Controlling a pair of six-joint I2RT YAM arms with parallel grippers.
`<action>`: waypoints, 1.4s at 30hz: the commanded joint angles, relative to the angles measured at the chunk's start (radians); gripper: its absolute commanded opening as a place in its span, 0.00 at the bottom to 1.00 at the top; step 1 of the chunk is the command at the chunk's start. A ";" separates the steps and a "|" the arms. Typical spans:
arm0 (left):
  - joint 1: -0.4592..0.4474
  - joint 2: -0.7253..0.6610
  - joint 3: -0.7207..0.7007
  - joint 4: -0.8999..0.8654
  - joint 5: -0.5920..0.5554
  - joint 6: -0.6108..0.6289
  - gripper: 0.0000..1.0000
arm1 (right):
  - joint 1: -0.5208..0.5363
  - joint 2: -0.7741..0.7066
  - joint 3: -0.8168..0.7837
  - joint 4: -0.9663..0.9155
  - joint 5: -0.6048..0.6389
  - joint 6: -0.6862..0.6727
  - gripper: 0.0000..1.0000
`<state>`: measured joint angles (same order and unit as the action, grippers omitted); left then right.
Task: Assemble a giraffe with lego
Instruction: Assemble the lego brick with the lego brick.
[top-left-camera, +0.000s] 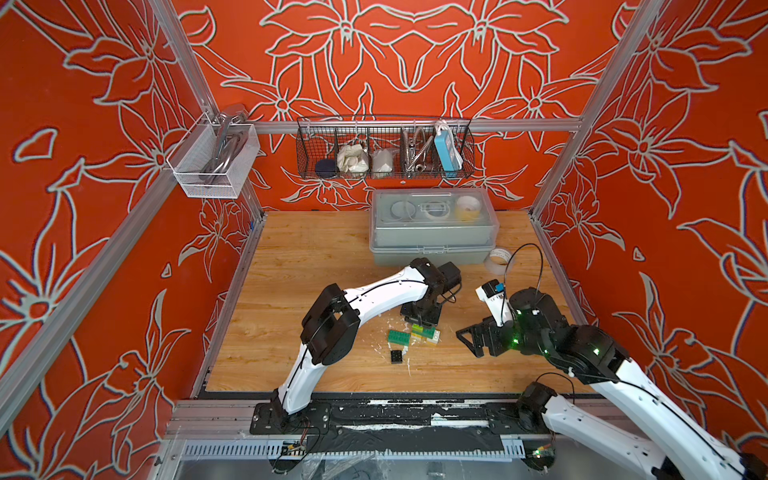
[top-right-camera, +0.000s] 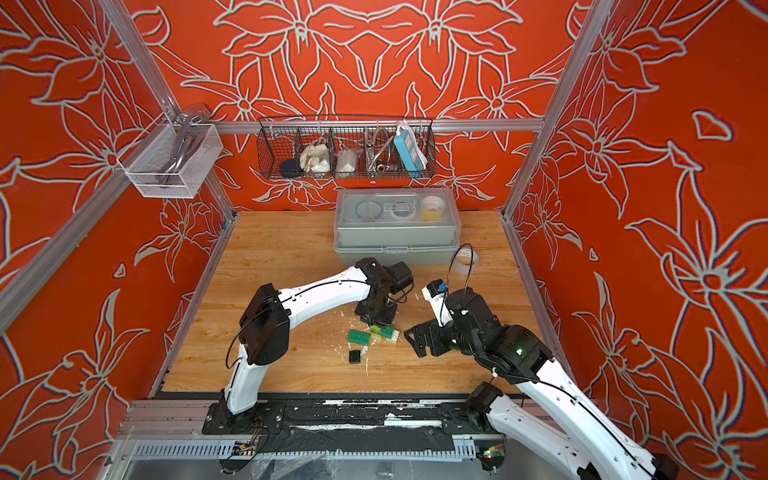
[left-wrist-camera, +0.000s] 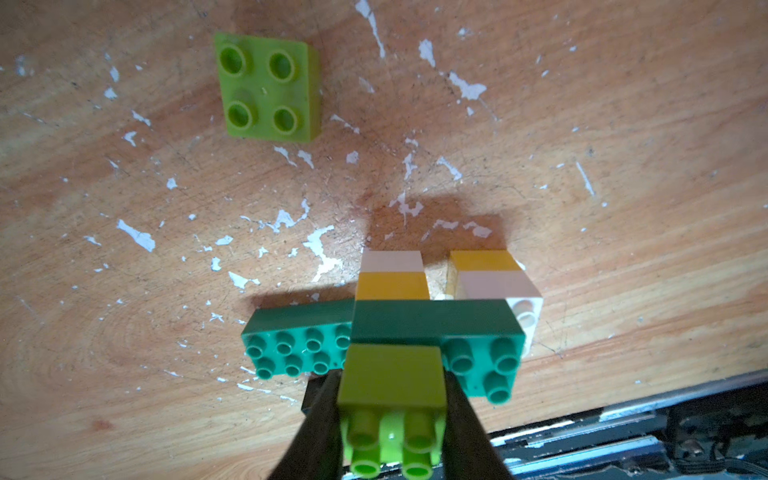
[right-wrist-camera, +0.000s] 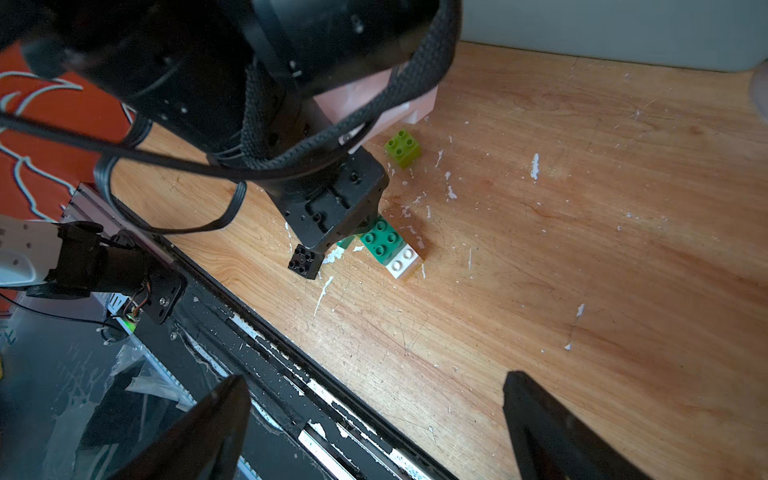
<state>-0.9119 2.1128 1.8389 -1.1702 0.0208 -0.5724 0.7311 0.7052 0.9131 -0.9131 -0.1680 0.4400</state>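
lying loose, a lime brick (left-wrist-camera: 266, 87) appears only in wrist views.

Half-built giraffe (left-wrist-camera: 432, 320) standing (lime neck on), loose lime brick (left-wrist-camera: 268, 87), black brick (right-wrist-camera: 305, 259)

We read this as a robot test cell in a lab. Silver aluminium frame rails (top-left-camera: 519, 124) box in a scratched, paint-flecked wooden worktop (top-left-camera: 299, 257), with orange walls printed with pale flowers (top-left-camera: 395, 50) behind them. Two white-and-black robot arms (top-left-camera: 374, 295) stand bolted to a black base rail (top-left-camera: 374, 415) at the near edge. On the far rail hangs a black wire basket (top-left-camera: 301, 149) of odds and ends, above a grey lidded plastic box (top-left-camera: 432, 245) holding tape rolls.
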 joint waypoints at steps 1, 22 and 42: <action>-0.007 0.035 0.019 -0.036 -0.009 0.009 0.32 | -0.008 -0.015 0.017 -0.022 0.016 -0.008 1.00; -0.005 0.093 0.077 -0.069 0.015 0.011 0.38 | -0.024 -0.037 0.021 -0.026 0.019 -0.018 1.00; 0.017 -0.097 0.087 -0.079 -0.040 -0.035 0.62 | -0.035 0.066 0.083 -0.095 0.044 -0.047 1.00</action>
<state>-0.9077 2.1117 1.9545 -1.2388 0.0044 -0.5823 0.7048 0.7277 0.9478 -0.9630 -0.1562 0.4202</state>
